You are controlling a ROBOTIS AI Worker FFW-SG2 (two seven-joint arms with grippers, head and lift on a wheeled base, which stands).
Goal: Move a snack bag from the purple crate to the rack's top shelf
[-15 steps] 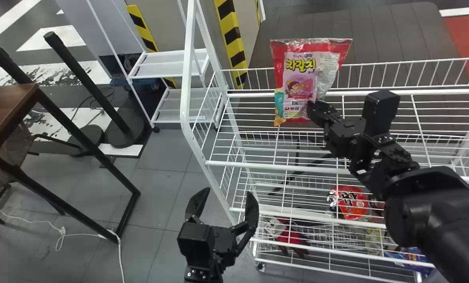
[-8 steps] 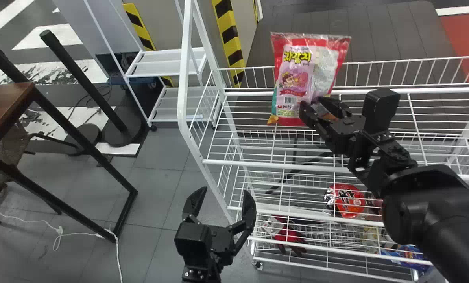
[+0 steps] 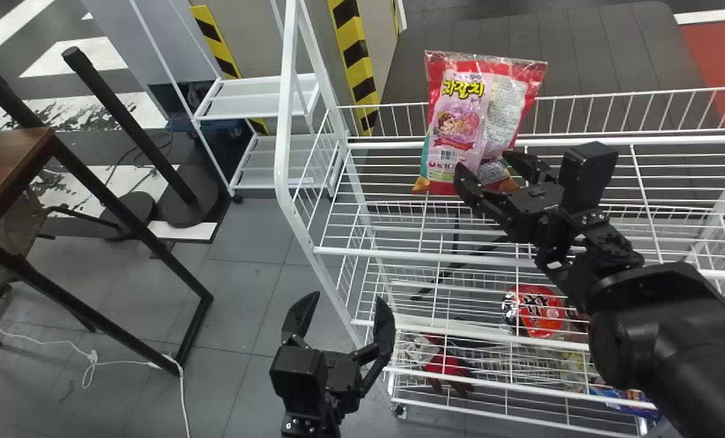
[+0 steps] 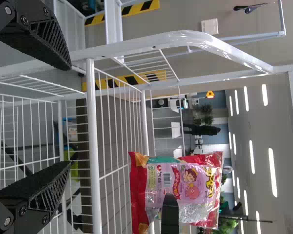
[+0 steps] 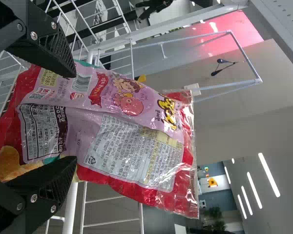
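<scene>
White wire rack [image 3: 429, 256], centre to right of frame. Snack bag [image 3: 460, 121] upright on top shelf, upper centre. Right gripper [image 3: 484, 161] at bag's lower part, jaws spread. Left gripper [image 3: 347, 298] lower centre, jaws spread wide.

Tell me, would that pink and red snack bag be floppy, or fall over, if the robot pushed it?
The snack bag would probably bend and crinkle, because its wrapper looks wrinkled. That shiny plastic might be a bit slippery too. It's upright and looks flattish, so a push on its wide front could tip it.
</scene>
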